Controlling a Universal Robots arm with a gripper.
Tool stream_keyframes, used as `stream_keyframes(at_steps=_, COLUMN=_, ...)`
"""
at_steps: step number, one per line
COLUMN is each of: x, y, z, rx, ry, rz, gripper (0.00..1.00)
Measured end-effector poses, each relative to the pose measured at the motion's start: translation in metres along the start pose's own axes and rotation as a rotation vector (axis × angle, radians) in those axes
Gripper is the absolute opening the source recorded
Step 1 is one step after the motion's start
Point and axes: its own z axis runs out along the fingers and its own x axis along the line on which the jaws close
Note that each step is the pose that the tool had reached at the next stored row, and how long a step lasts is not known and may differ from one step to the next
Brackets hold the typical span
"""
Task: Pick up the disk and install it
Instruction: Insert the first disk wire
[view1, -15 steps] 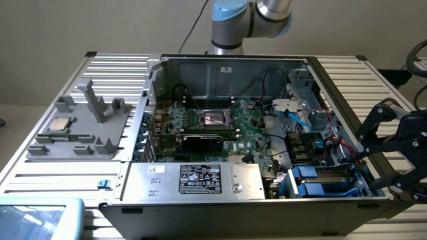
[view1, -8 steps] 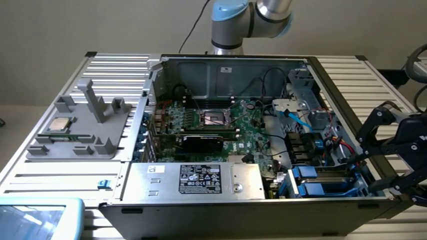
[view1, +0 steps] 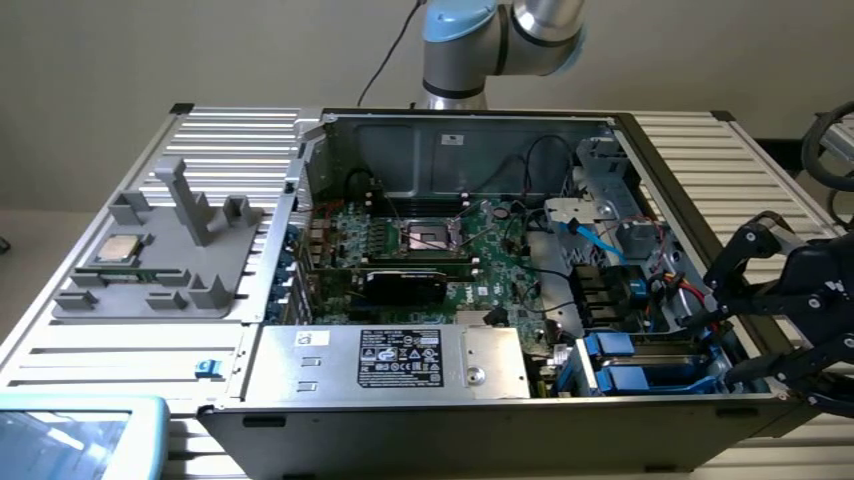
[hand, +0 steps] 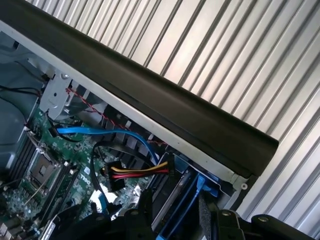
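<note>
At the exterior view's right side of the open computer case (view1: 454, 130), the black pincer (view1: 727, 340) hangs just over the case's side wall, low near the front corner, with its fingers spread wide and nothing visibly clamped between them. Just beside it, inside that corner of the case, the disk (view1: 634, 375) stands on edge in a drive bay, its blue rails showing along its edges. Seen from the wrist view, the pincer (hand: 172, 222) has one dark finger on each side of the disk (hand: 175, 202), which sits below them in the bay; whether the fingers touch it cannot be told. A bundle of red, yellow and black wires (hand: 142, 171) ends in a plug near the disk, and a blue flat cable (hand: 107, 132) curves over the green motherboard (view1: 441, 245). A silver box with a black label (view1: 400, 362) fills the near edge of the case. The case stands on a ribbed metal counter (view1: 741, 160). Well apart, toward the exterior view's left, a grey holder (view1: 174, 255) on the counter carries a small square silver chip (view1: 123, 247). The arm's blue-capped joint (view1: 501, 35) rises behind the case.
</note>
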Motion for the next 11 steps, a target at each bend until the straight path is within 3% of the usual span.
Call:
stream_keyframes(at_steps=1, x=-0.0005, y=0.0002, z=0.0009, rx=-0.0014, ry=0.0024, rz=0.0, gripper=0.5)
stream_keyframes(at_steps=4, x=-0.0012, y=0.0008, z=0.0024, rx=-0.0093, ry=0.0169, rz=-0.002, gripper=0.48)
stream_keyframes(at_steps=6, x=-0.0017, y=0.0016, z=0.0028, rx=-0.0112, ry=0.0205, rz=-0.003, gripper=0.48)
stream_keyframes(at_steps=7, x=-0.0021, y=0.0021, z=0.0031, rx=-0.0117, ry=0.0214, rz=-0.003, gripper=0.4)
stream_keyframes(at_steps=11, x=-0.0045, y=0.0036, z=0.007, rx=-0.0156, ry=0.0286, rz=-0.004, gripper=0.4)
